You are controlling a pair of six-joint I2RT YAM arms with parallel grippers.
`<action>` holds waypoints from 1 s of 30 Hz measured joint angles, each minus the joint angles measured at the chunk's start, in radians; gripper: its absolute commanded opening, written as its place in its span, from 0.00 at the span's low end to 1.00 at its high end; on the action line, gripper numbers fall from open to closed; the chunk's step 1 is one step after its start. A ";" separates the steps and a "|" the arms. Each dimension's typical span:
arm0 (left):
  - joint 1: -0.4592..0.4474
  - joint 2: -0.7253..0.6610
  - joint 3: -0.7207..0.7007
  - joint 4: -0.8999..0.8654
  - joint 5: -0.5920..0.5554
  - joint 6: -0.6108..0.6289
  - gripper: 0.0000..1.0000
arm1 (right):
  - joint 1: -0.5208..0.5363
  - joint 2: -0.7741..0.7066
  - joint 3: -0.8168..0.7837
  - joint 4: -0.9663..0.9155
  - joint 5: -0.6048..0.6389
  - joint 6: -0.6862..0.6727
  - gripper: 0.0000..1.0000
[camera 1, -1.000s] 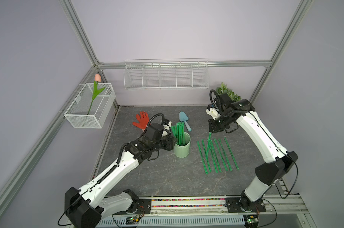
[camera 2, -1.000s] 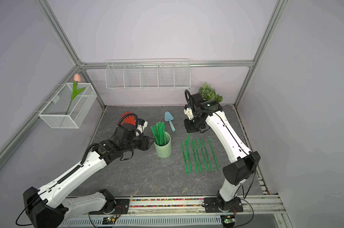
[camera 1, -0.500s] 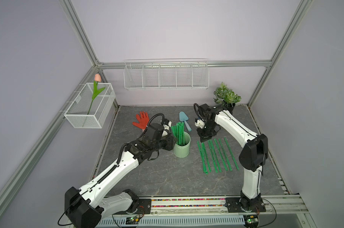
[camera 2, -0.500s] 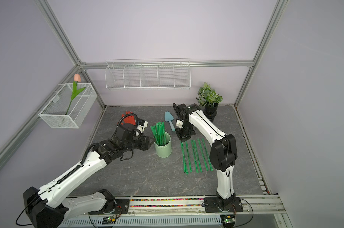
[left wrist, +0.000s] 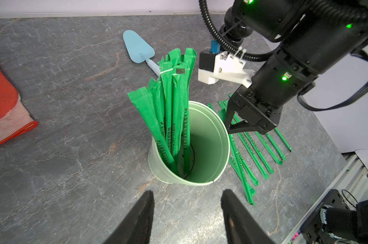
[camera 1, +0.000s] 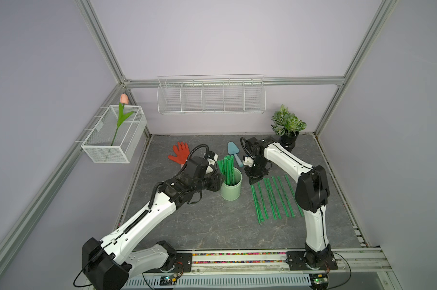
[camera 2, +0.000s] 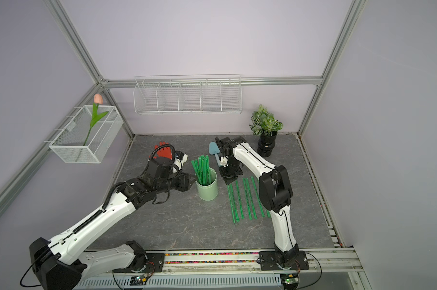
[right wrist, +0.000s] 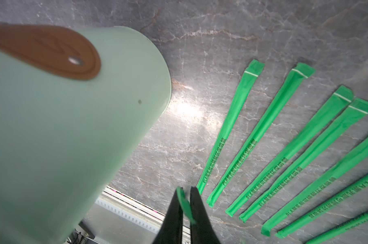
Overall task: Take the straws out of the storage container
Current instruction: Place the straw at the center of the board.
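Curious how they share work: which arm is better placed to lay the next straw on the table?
Right, probably: the right gripper is shut on a straw, low beside the laid-out row. The left gripper is open on the other side of the cup.

Your left end effector (camera 2: 190, 181) slants downward, just beside the storage container (camera 2: 208, 192), which stands upright mid-worktop (camera 2: 187, 226). Bunched straws (camera 2: 202, 168) stand in it, leaning toward your left arm's side. Your right end effector (camera 2: 229, 179) points down at the far end of the loose straws (camera 2: 246, 199), which lie flat in a row right of the cup. The left jaws are part open, the right nearly shut. A blue trowel (camera 2: 213, 148) and a red glove (camera 2: 164, 150) lie behind.
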 measured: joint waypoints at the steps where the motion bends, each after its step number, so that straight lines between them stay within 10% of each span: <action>1: 0.000 0.001 0.000 0.000 0.000 0.000 0.55 | 0.000 0.013 0.003 0.003 -0.004 0.002 0.12; 30: 0.000 0.010 0.000 -0.010 0.000 0.000 0.55 | -0.056 0.182 0.060 0.096 -0.066 0.048 0.15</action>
